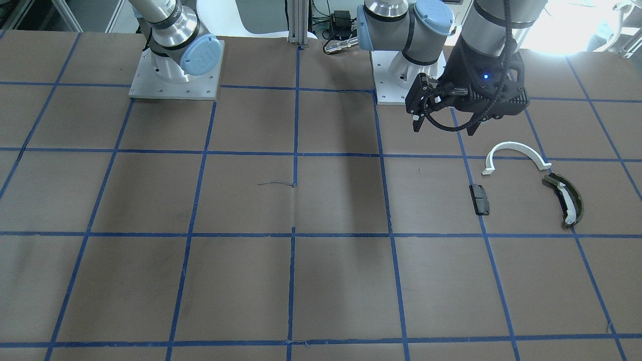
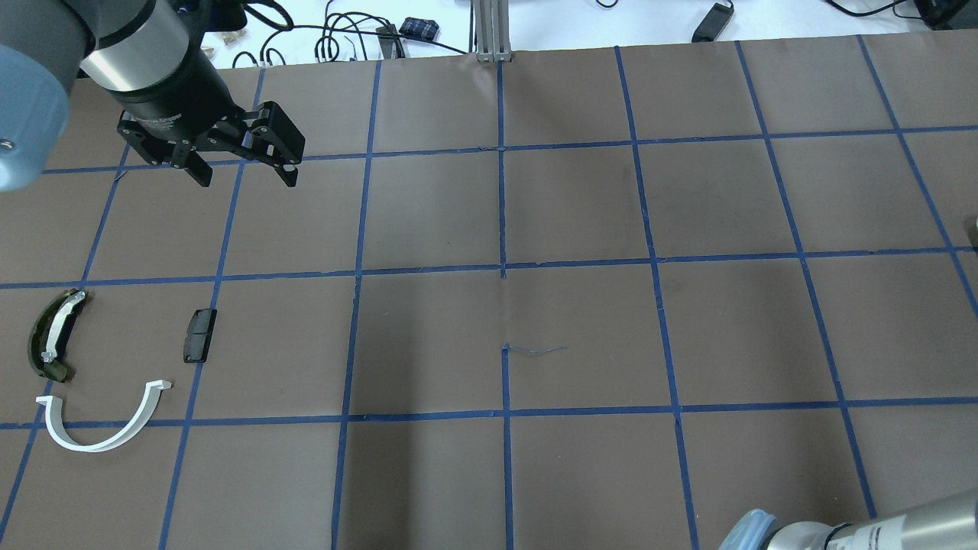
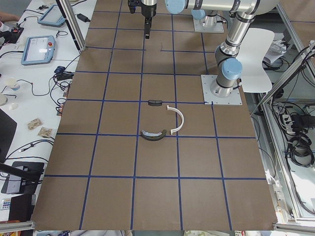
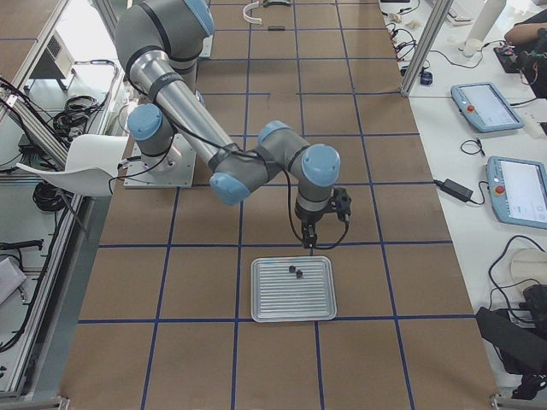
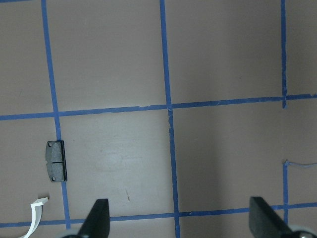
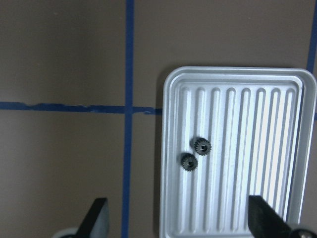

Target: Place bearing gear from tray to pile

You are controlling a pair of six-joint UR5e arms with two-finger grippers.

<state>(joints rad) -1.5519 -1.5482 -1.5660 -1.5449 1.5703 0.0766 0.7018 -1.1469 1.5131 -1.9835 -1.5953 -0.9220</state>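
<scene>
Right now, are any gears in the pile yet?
Nothing looks done: both small dark gears lie in the ribbed silver tray; the pile of white half-ring, olive curved piece and black block holds none. The open right gripper hovers at the tray, empty. Grabbing and carrying remain.

Brown table (image 2: 573,214) gridded with blue tape (image 2: 502,206), white chair (image 3: 259,54) beyond, cluttered white bench (image 3: 29,83) alongside

Gridded table (image 1: 251,200), tray (image 4: 295,305); white arc (image 1: 516,146), olive piece (image 1: 575,196), black block (image 1: 480,199)

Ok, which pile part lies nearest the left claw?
The small black rectangular block; the white half-ring arc and dark olive curved piece lie farther off.
</scene>
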